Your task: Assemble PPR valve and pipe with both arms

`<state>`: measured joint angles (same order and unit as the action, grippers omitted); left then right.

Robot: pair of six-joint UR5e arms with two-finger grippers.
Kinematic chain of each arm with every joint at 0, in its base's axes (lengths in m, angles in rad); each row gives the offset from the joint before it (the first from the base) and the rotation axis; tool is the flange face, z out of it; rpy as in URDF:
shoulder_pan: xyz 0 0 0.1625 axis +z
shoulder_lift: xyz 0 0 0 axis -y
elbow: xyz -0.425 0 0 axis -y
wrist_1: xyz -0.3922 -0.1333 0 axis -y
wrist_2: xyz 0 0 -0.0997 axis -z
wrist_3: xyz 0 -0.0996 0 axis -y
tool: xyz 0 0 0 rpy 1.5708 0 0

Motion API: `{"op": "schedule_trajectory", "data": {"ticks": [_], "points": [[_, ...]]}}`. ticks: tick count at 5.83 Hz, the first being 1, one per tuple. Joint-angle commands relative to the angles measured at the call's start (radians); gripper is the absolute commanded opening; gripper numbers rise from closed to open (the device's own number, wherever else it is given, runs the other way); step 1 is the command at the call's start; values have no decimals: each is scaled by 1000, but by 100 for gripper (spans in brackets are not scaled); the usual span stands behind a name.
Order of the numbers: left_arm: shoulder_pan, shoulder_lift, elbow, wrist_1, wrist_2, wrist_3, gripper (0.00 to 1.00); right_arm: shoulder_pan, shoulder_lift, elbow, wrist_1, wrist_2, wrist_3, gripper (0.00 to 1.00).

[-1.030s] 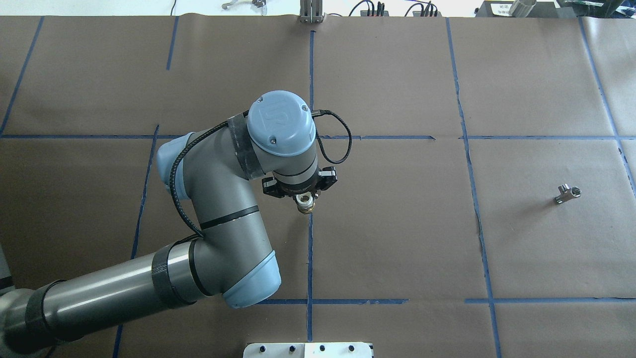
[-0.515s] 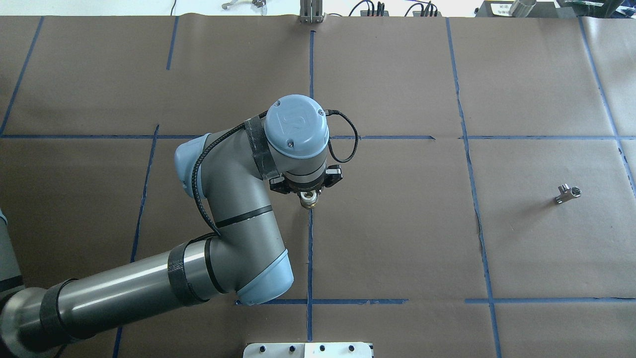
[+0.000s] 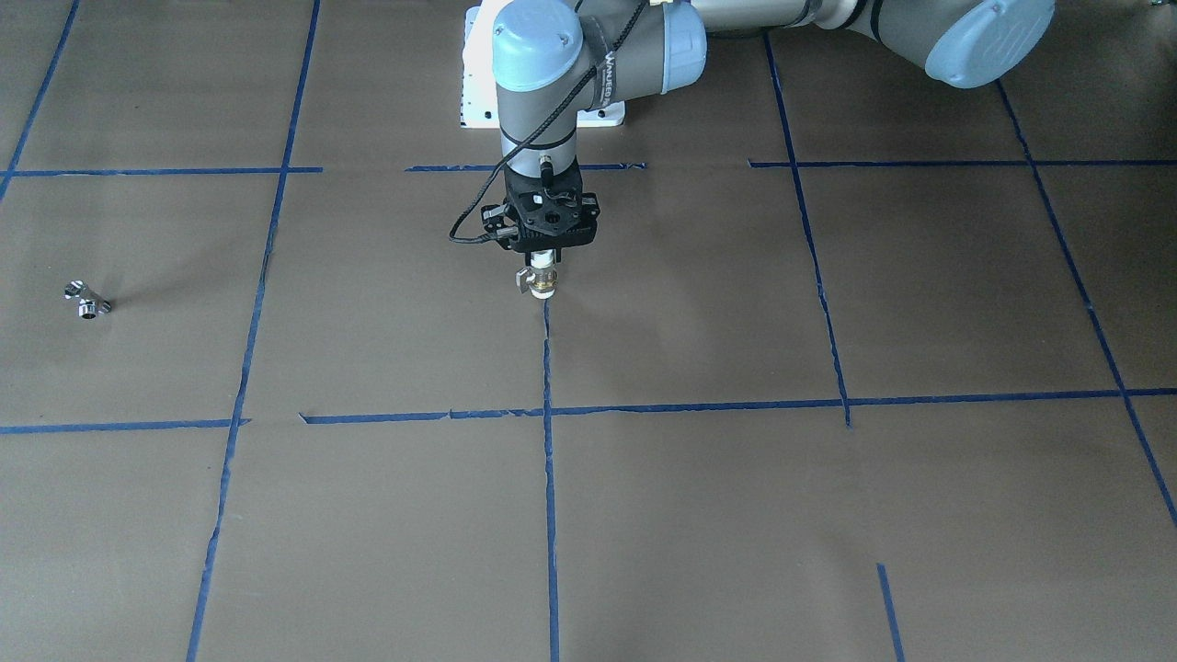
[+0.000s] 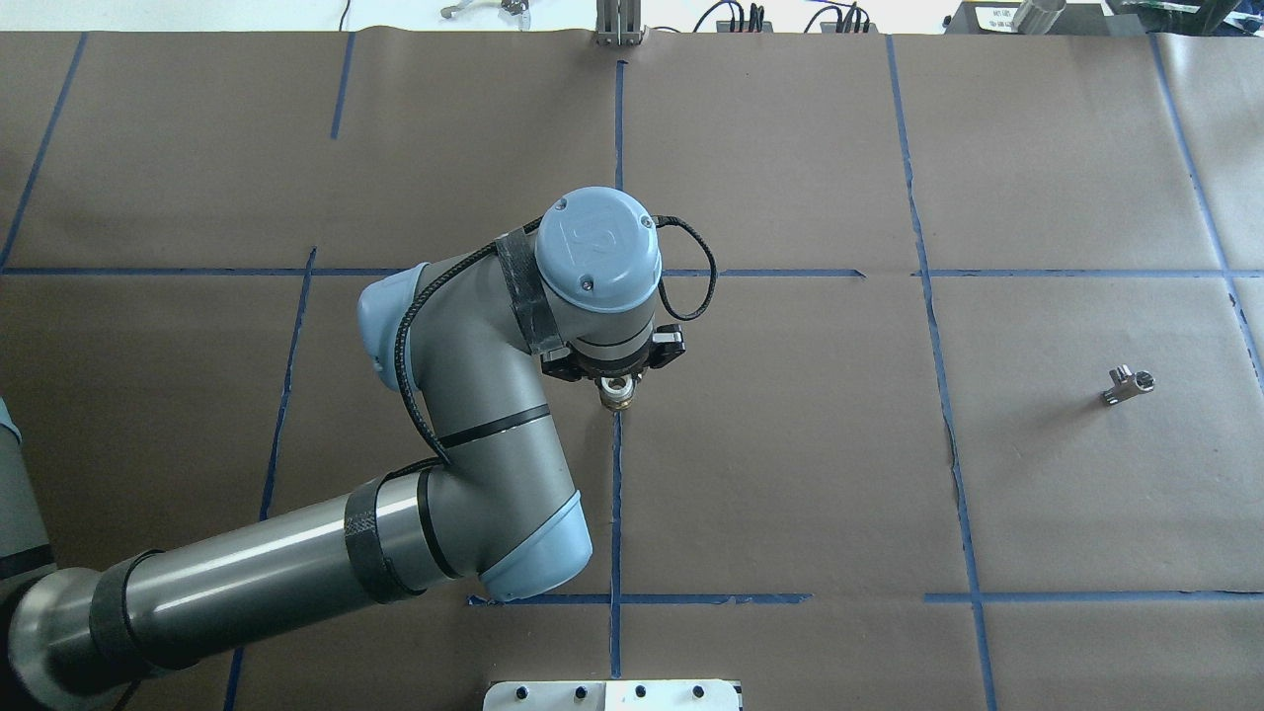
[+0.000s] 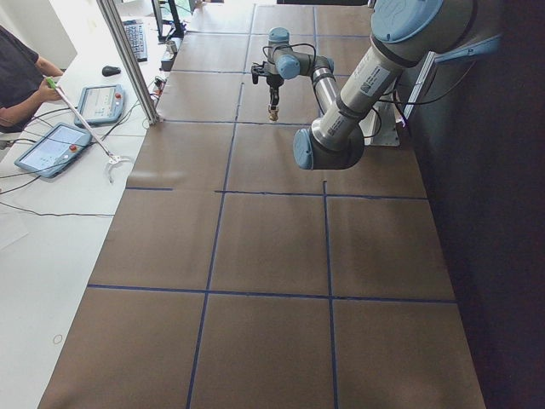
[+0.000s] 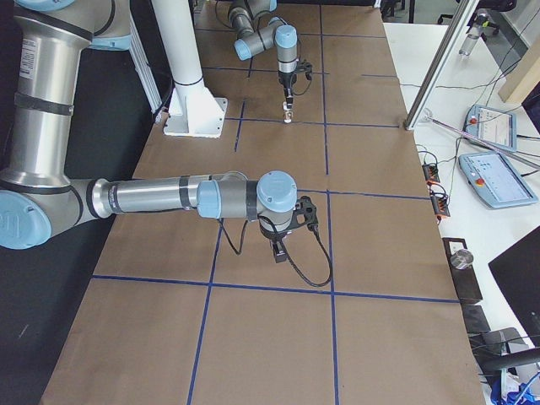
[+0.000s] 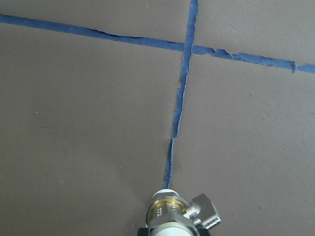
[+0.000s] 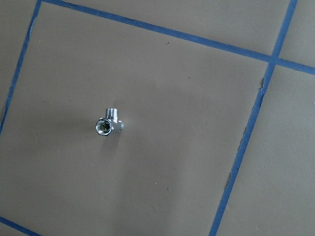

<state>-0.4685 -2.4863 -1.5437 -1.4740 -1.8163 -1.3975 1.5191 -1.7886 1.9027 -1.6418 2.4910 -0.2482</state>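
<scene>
The left gripper (image 3: 544,265) points straight down over the middle of the bench (image 4: 790,474), its jaws closed on the upper white end of the PPR valve (image 3: 542,280). The valve hangs upright with its brass-and-silver middle and small side handle showing below the fingers, right above a blue tape line (image 7: 178,113). It seems to be just off the paper, though that is hard to judge. It looks rigid and dense for its size, so a firm pinch on the plastic collar should hold it, provided the free lower end stays clear for mating. Well apart from it, on the robot's right, the pipe (image 4: 1128,384) lies alone on the brown paper, and the right wrist view looks into its round open end. As polished chrome it is likely slick and could skid or roll when nudged. The safer hold is probably across its body, squarely and low, leaving the open end exposed. The right gripper (image 6: 278,251) hovers above the bench, but I cannot tell whether its jaws are apart or together.
</scene>
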Motion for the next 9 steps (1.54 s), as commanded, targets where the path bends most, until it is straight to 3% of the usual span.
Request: {"op": "schedule_trajectory", "data": {"ticks": [1, 4, 5, 6, 7, 9], "points": [[5, 0, 8, 0, 0, 0, 0, -8, 0, -1, 0, 5, -8, 100], [5, 1, 8, 0, 0, 2, 7, -14, 0, -4, -1, 5, -6, 100], [5, 3, 7, 0, -1, 2, 27, -14, 0, -7, -1, 5, -2, 100], [5, 6, 7, 0, 0, 2, 35, -14, 0, -7, -3, 3, 0, 100], [4, 6, -4, 0, 0, 2, 51, -19, -2, -7, -1, 3, -3, 100], [4, 17, -6, -21, 0, 2, 66, -34, -2, -7, -1, 2, -2, 100]]}}
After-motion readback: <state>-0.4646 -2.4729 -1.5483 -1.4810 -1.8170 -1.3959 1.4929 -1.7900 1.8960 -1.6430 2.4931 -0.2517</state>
